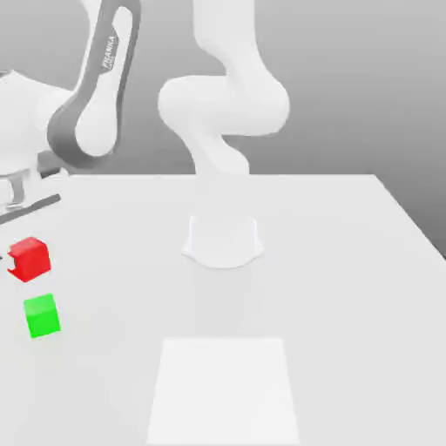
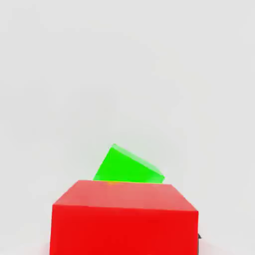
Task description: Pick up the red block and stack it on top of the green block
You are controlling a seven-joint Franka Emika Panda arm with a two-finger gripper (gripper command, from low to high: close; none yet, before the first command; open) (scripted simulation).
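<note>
The red block (image 1: 30,258) hangs a little above the white table at the exterior view's left edge, and my gripper (image 1: 17,253) is shut on it, the hand reaching in from that edge. The green block (image 1: 42,315) rests on the table just in front of and below the red one, apart from it. In the hand view the red block (image 2: 124,216) sits close up, tilted slightly, and the green block (image 2: 128,167) peeks out beyond its far edge.
The arm's white base (image 1: 223,239) stands mid-table, with the arm's links arching over to the exterior view's left. A paler square patch (image 1: 225,388) marks the table's near side. The table's edge (image 1: 409,218) runs down the exterior view's right.
</note>
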